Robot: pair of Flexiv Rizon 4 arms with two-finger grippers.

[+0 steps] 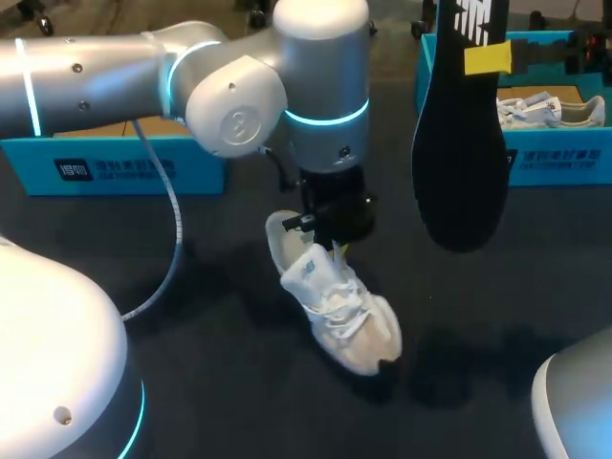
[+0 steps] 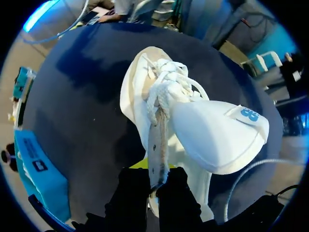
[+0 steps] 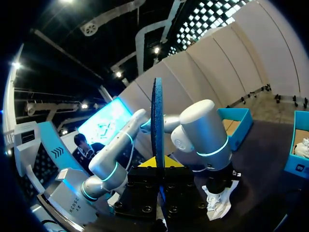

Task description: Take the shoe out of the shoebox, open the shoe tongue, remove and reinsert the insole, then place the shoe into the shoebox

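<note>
The left arm (image 1: pixel 143 72) crosses the upper left of the head view and drops onto the shoe (image 1: pixel 339 311) at centre, barring the way from above. Its cable (image 1: pixel 174 229) loops down left of centre. The insole (image 1: pixel 459 153) hangs upright at upper right, overlapping the right box (image 1: pixel 564 153). The left box (image 1: pixel 115 164) lines the upper left. Bare table (image 1: pixel 220 382) lies open across the lower middle.

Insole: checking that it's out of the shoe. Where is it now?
Head view, right side: the insole is held upright in the air by the right gripper, in front of the right shoebox, apart from the shoe at mid-table.
</note>
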